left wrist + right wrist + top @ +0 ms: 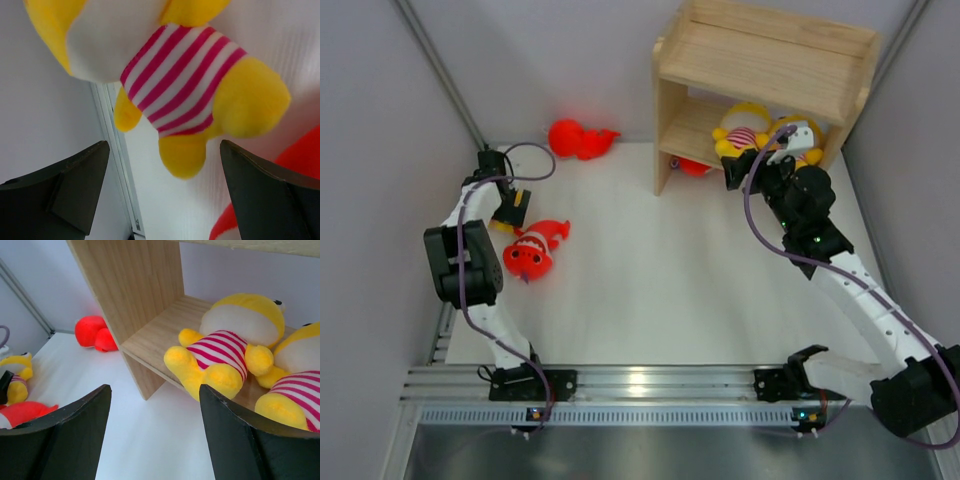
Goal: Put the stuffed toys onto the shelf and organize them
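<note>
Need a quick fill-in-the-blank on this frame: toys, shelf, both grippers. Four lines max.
1. A yellow striped plush lies on the ____ tier of the shelf.
2. The plush under the left gripper has a striped body and ____ limbs.
3. The right gripper is ____ and holds nothing.
4. The red shark nearest the left gripper lies on the ____.

Missing words: lower; yellow; open; table.

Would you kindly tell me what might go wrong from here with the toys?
One shelved yellow toy lies at the front edge of the shelf, feet overhanging; the open right gripper close by might knock it off. The left gripper hangs open over the loose yellow toy, a red shark alongside; closing might pinch both.
</note>
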Robot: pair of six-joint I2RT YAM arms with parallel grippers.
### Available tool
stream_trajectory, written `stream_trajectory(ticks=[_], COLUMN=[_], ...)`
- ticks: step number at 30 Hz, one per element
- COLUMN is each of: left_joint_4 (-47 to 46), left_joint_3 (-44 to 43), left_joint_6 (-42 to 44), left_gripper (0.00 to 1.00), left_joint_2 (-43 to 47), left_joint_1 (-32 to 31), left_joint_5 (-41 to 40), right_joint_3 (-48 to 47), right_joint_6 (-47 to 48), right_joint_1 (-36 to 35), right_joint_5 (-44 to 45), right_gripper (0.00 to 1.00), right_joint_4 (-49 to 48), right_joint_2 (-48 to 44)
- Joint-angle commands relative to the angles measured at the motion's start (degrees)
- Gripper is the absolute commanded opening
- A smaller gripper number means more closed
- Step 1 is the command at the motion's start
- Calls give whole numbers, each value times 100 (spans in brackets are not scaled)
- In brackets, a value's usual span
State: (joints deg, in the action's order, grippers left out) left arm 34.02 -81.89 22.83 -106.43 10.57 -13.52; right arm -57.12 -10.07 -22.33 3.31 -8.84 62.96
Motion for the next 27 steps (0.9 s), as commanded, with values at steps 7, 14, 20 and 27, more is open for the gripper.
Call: stream_trajectory(ticks=[7, 14, 20, 27], left_joint_4=[-97, -133, -115, 456], left_joint_3=[-337, -205, 5, 1192], left_joint_6=[-244, -121, 449, 1189], left_gripper=[58, 0, 0, 0], left_joint_2=[-721, 306, 1571, 3435], left_joint_1=[94, 68, -281, -1776], left_joint_5=[534, 824, 1272, 2370], right_joint_3=[-106, -97, -141, -703], right_joint_6=[57, 198, 1276, 2773], right_joint_1=[-9, -17, -341, -1677], right_joint_5=[-164, -199, -1814, -3027], right_gripper=[71, 71, 71, 75], right_joint_4=[-162, -74, -136, 515], right_joint_2=[-398, -583, -706, -23])
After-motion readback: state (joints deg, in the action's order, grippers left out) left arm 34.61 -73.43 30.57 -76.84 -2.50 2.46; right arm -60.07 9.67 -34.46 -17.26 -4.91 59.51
